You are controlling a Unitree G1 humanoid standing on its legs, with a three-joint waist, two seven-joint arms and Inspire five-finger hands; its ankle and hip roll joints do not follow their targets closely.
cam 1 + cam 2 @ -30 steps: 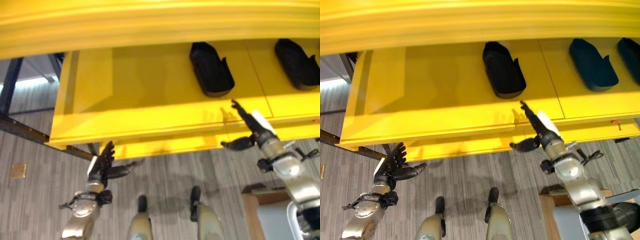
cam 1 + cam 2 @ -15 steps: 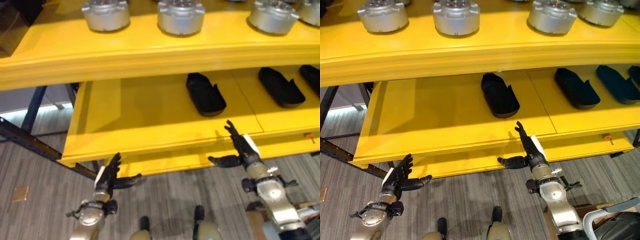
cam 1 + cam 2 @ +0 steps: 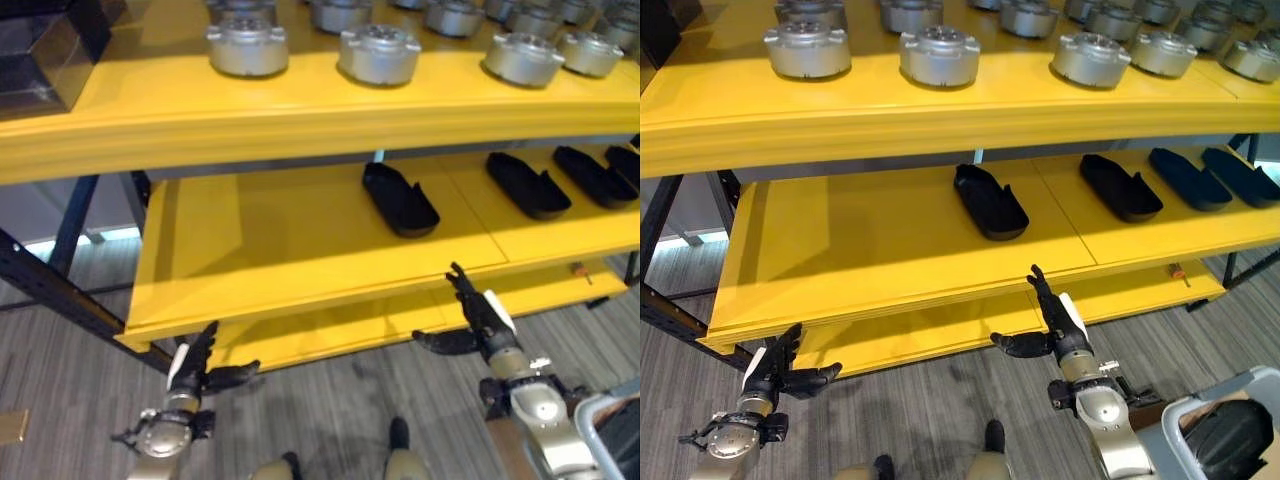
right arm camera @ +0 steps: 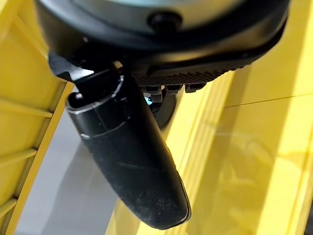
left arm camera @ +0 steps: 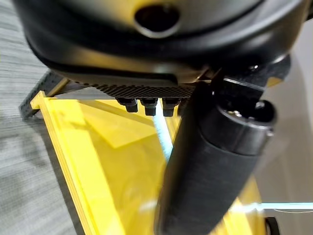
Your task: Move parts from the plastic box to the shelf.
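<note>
A yellow shelf (image 3: pixel 890 250) stands before me. On its middle level lie several black elongated parts; the nearest one (image 3: pixel 990 200) is close to the centre and another (image 3: pixel 1120 187) lies to its right. My right hand (image 3: pixel 1055 320) is open and empty, its fingers straight and pointing up at the middle level's front edge, thumb out to the side. My left hand (image 3: pixel 770 372) hangs open and empty, low, below the shelf's left corner. The plastic box (image 3: pixel 1185 412) shows at the lower right with a black part (image 3: pixel 1232 440) in it.
Round silver metal parts (image 3: pixel 807 48) stand in rows on the upper level (image 3: pixel 300 120). A dark box (image 3: pixel 45 60) sits at the upper level's left end. Black frame legs (image 3: pixel 50 290) run down at the left. The left half of the middle level is bare.
The camera has tilted up and drawn back, so the upper level with its silver parts came into view. Both hands stay open and empty; the right hand's fingertips now sit at the shelf edge.
</note>
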